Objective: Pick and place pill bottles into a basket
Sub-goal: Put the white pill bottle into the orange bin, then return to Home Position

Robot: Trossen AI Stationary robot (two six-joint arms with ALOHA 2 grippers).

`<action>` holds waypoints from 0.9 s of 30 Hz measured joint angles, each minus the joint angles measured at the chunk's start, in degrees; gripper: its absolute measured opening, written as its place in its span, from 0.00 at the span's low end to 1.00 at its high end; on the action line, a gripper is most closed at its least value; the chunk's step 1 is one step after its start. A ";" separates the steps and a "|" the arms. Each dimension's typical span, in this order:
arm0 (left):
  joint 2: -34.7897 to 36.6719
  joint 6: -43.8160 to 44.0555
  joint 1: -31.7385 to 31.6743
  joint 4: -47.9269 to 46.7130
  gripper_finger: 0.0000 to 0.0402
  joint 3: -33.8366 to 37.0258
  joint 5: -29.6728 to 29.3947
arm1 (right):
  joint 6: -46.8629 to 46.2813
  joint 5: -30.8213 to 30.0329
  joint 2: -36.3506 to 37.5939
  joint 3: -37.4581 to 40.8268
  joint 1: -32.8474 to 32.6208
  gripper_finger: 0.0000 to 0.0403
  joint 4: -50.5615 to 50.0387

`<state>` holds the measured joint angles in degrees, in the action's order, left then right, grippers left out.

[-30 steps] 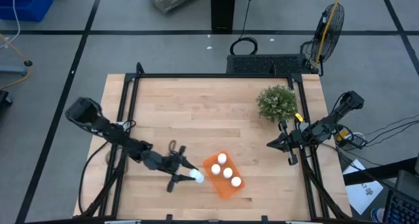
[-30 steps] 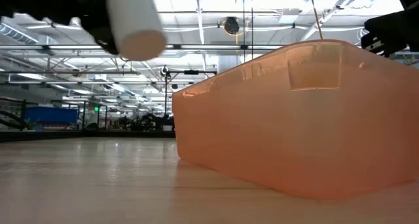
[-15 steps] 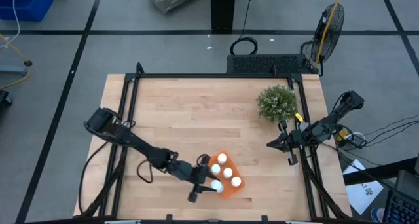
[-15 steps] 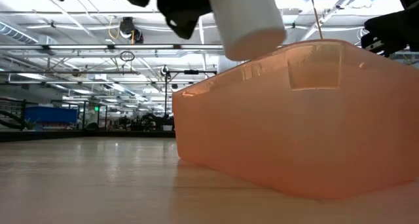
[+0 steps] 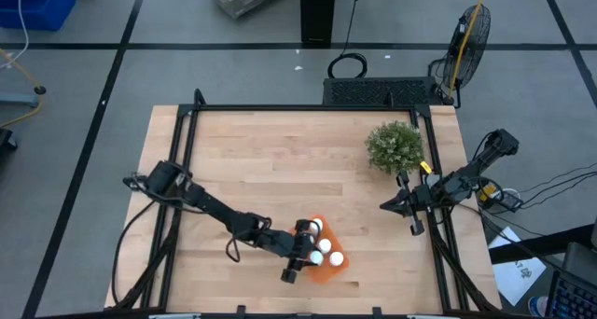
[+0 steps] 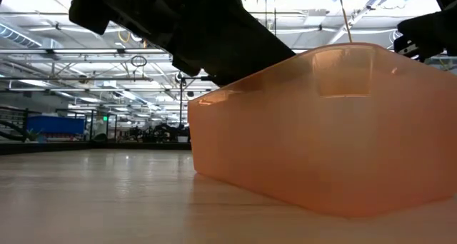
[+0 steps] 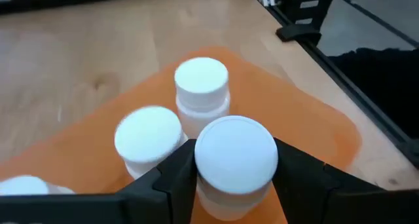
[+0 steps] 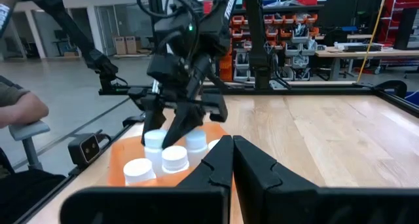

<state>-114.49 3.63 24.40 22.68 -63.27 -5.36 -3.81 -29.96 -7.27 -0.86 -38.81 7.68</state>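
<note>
The orange basket [image 5: 322, 263] stands on the table near its front edge, and shows large in the low view [image 6: 321, 130]. Four white pill bottles [image 7: 201, 80] [image 7: 148, 132] [image 7: 19, 185] stand upright in it. My left gripper [image 5: 308, 255] reaches over the basket from the left, shut on a fifth white bottle [image 7: 236, 152] among them. My right gripper [image 5: 386, 206] hangs shut and empty at the table's right side, below the green plant [image 5: 395, 145]. In the low view the basket's wall hides the held bottle. My left gripper pinches the bottle just below its cap [image 7: 229, 194] between its two fingers [image 7: 171, 178], one on each side. The fingers come slanting down from the table's left. The bottle stands upright inside the basket, cap up. Its base is hidden, so I cannot tell whether it rests on the floor.
The green plant stands at the table's far right. A black frame rail [image 5: 280, 107] runs round the table. Bare wood lies left of and behind the basket. A person's arm [image 8: 19, 109] shows beyond the table in the right wrist view.
My left gripper has carried the bottle toward the table's right edge, from beside the basket's left end to over it, and has gone down, so the bottle now sits among the others below the basket's rim. It has stayed shut on the bottle.
</note>
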 joint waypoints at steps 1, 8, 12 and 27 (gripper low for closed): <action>-0.25 0.14 -0.04 0.12 0.44 -0.03 -0.08 | 0.01 0.00 -0.01 0.00 0.00 0.01 -0.14; -0.67 0.52 0.03 0.52 0.45 -0.04 -0.09 | 0.00 -0.02 -0.07 -0.02 -0.01 0.01 -0.06; -0.69 1.04 0.15 1.11 0.56 -0.04 -0.09 | 0.00 -0.01 -0.07 0.00 0.00 0.01 -0.13; 0.25 1.15 0.28 0.97 0.62 0.09 -0.06 | 0.00 -0.01 -0.07 -0.01 0.00 0.01 -0.16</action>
<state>-114.24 4.78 24.69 23.65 -63.18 -5.42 -3.81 -29.97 -7.33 -0.88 -38.81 7.52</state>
